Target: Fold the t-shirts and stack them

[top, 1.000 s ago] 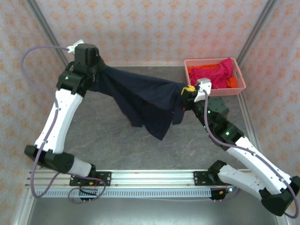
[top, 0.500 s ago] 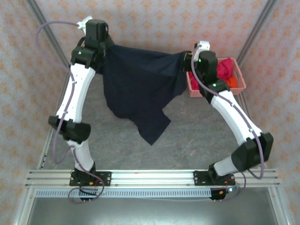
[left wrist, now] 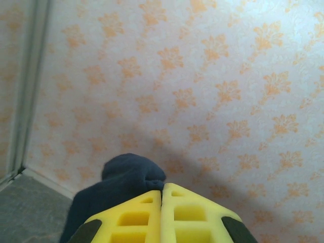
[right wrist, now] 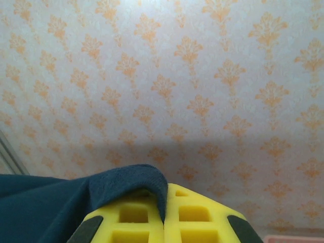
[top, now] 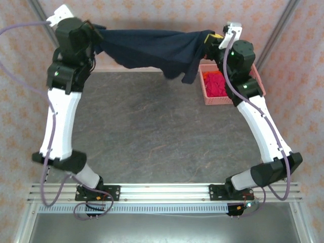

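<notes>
Navy shirt (top: 152, 48), stretched left of basket (top: 215, 99): left gripper (left wrist: 162, 195), right gripper (right wrist: 165, 195) both clamped on; we should lower evenly, taut.

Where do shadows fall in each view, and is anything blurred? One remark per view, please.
Top external: softly shadowed on the back wall, sharp, navy t-shirt shows little detail. Left wrist: soft shadow on the wallpaper behind the t-shirt, above the left gripper. Right wrist: a dim band across the wallpaper above the right gripper.

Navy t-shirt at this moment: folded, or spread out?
Spread out: the navy t-shirt hangs stretched between the left gripper and right gripper, each shut on an edge, its lower part drooping unfolded.
</notes>
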Controlling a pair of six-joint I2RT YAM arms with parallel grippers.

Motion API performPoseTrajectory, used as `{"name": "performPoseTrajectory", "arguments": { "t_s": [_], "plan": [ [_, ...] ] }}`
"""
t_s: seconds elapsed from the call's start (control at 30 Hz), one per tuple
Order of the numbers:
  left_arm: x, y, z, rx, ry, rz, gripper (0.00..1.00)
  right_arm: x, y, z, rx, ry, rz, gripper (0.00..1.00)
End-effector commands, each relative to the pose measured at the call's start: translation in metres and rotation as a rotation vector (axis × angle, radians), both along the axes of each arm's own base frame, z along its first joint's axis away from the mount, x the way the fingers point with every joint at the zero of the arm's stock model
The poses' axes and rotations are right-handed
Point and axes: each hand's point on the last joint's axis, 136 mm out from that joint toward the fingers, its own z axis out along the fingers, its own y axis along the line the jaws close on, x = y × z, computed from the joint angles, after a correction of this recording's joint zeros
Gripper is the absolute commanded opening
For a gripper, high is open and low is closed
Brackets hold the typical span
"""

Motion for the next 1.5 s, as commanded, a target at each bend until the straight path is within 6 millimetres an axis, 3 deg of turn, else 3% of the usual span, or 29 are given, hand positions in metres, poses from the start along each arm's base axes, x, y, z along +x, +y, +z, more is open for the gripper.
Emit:
{"name": "performPoseTrajectory", "arguments": {
  "t_s": [0.0,0.07,0.2,0.23,0.27,0.3,0.33,0.37,0.4,0.57,0.73,0.9,1.07,1.2,1.33,1.47],
  "plan": [
    [0.006,0.012,-0.063,-0.028,0.082,0.069,0.0,0.012,0.001,-0.072,0.004,0.141,0.011,0.0],
    [0.007,0.005,-0.125,-0.09,0.168,0.047,0.0,0.008,0.007,-0.125,0.036,0.236,0.042,0.0],
    [-0.004,-0.011,-0.248,-0.153,0.371,0.023,0.0,-0.009,0.014,-0.213,0.115,0.387,0.094,0.0],
    [-0.008,-0.016,-0.278,-0.153,0.427,0.016,0.0,-0.014,0.014,-0.232,0.135,0.42,0.1,0.11],
    [-0.015,-0.018,-0.306,-0.162,0.481,0.023,0.04,-0.018,0.016,-0.251,0.151,0.45,0.108,0.45],
    [-0.018,-0.021,-0.324,-0.173,0.516,0.018,0.15,-0.022,0.017,-0.263,0.16,0.47,0.116,0.72],
    [-0.021,-0.026,-0.34,-0.18,0.541,0.001,0.45,-0.027,0.015,-0.276,0.17,0.497,0.115,0.93],
    [-0.025,-0.028,-0.353,-0.177,0.569,-0.002,0.82,-0.031,0.013,-0.288,0.181,0.524,0.098,0.99],
    [-0.028,-0.03,-0.361,-0.167,0.592,-0.006,0.99,-0.035,0.008,-0.295,0.191,0.547,0.076,0.99],
    [-0.05,-0.028,-0.377,-0.105,0.675,-0.004,1.0,-0.065,-0.006,-0.331,0.244,0.678,-0.022,0.99],
    [-0.07,0.003,-0.368,-0.035,0.678,0.093,1.0,-0.083,-0.003,-0.357,0.318,0.764,-0.111,0.97],
    [-0.083,0.024,-0.407,-0.195,0.772,0.123,1.0,-0.082,0.029,-0.376,0.264,0.799,-0.026,0.94],
    [-0.108,0.055,-0.441,-0.321,0.784,0.199,1.0,-0.089,0.027,-0.422,0.185,0.844,-0.028,0.92],
    [-0.115,0.066,-0.453,-0.373,0.785,0.225,1.0,-0.083,0.032,-0.441,0.164,0.866,-0.009,0.91],
    [-0.114,0.071,-0.479,-0.457,0.791,0.248,1.0,-0.073,0.046,-0.459,0.221,0.909,0.027,0.81],
    [-0.112,0.073,-0.497,-0.509,0.789,0.266,0.99,-0.071,0.058,-0.465,0.267,0.939,0.067,0.57]
  ]
}}
